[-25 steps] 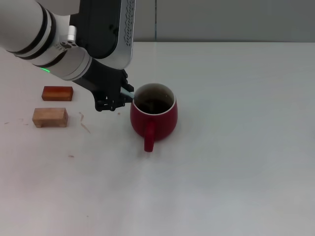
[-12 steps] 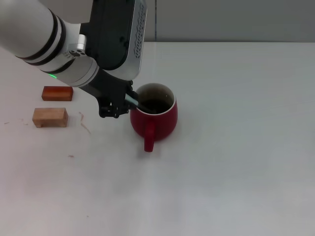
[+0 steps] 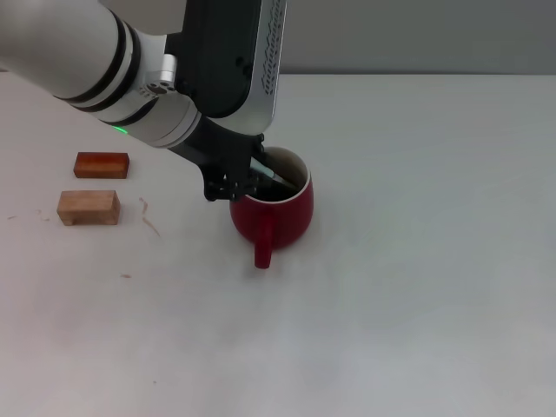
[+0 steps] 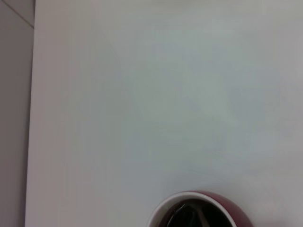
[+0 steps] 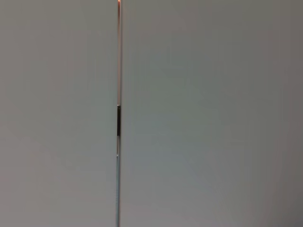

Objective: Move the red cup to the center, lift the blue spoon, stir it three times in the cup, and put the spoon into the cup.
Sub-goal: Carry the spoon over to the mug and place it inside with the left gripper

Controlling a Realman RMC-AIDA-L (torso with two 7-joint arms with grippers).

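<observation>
The left arm is a thick white tube ringed near its end by two narrow black bands. Past the bands comes a rounded pale grey joint with a small silver stud on its side and a green light glowing on its underside. A boxy black housing follows, edged by a light grey panel with a row of small slots. The left claw below it is black, with angular dark parts.

No readable text, label, brand or number appears on anything in these views.
</observation>
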